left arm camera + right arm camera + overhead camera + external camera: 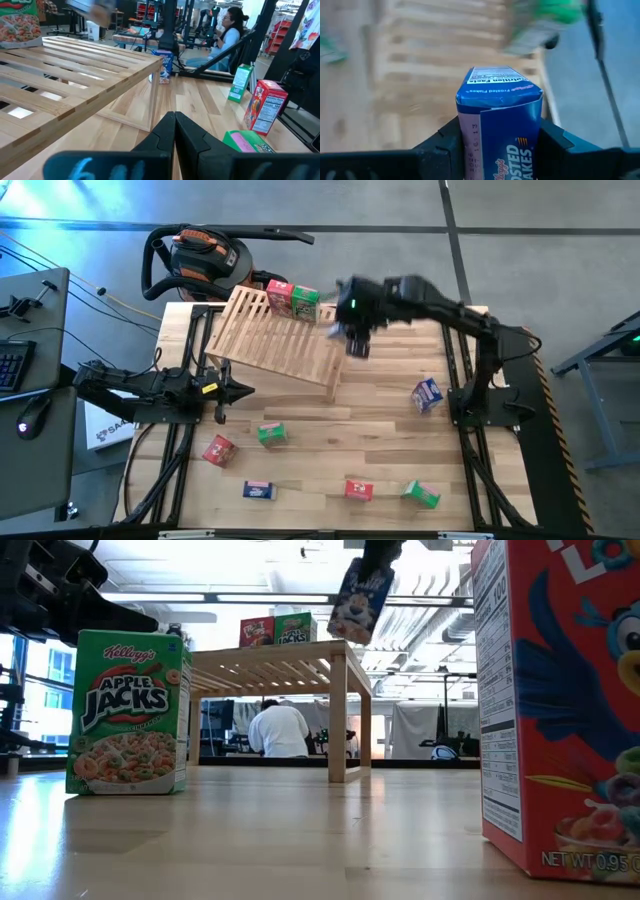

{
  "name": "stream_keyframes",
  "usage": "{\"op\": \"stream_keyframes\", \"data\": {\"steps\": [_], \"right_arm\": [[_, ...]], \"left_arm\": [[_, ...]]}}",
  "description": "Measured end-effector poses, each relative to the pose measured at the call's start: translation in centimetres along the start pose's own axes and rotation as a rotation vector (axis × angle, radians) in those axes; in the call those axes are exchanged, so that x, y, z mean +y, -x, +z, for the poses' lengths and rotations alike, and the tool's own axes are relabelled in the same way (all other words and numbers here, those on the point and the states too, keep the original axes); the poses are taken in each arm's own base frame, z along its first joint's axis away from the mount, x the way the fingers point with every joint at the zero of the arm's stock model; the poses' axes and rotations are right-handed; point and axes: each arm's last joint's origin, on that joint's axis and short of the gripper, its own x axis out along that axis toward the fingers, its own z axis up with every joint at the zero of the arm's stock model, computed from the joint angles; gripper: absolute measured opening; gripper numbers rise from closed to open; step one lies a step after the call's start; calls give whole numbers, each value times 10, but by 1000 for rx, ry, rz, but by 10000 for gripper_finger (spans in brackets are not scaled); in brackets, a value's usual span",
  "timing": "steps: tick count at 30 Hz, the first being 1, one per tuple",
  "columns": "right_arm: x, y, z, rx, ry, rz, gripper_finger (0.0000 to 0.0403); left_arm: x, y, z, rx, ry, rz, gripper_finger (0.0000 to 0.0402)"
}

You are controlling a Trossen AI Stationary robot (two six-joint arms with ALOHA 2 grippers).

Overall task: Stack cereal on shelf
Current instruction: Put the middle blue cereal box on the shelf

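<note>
So, L to R. Left gripper (232, 391) waits at the table's left edge, near the front leg of the light wooden slatted shelf (270, 335), fingers pressed together on nothing; likely parked so it stays out of the other arm's way.

On the plank-patterned wooden tabletop (330, 435), loose boxes lie w/ gaps between them, prob. so each can be picked singly: a red cereal box (219, 449) near-left, a small blue-and-white cereal box (259, 490) at the near edge, a green cereal box (271, 435) just right of the red one, then a second red box (358, 489), a second green box (421, 494), and farther right another blue-and-white box (427, 395), upright but turned at an angle.

The shelf stands far-left of centre, raised on short legs. At its far end a red box (279, 296) and a green Apple Jacks box (305, 303) stand upright, touching side by side; that looks like the start of a row.

Right gripper (356, 338) hangs off the shelf's right edge, above slat level, pinching a blue Frosted Flakes cereal box (498, 125) by its two side faces. In the low view the box (360, 600) hangs tilted, clearly higher than the slats, which should let it clear the edge. Judgement: carry step; next it needs moving left over the slats and setting down beside the green one. Tilt may need squaring first or it could topple.
</note>
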Motion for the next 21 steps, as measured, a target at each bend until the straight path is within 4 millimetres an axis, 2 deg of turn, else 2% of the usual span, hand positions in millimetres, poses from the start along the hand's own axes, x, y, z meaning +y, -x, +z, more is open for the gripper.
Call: {"op": "stream_keyframes", "data": {"steps": [3, 7, 14, 21], "right_arm": [[-29, -4, 0, -54, -54, 26, 154], [-51, -14, -3, -48, -97, 66, 154], [-57, -36, -4, 16, -104, 111, 154], [-59, -50, -1, 41, -102, 72, 154]], "left_arm": [[0, 0, 0, 0, 1, 0, 0], [0, 0, 0, -1, 1, 0, 0], [0, 0, 0, -2, 18, 0, 0], [0, 0, 0, -1, 36, -1, 0]]}}
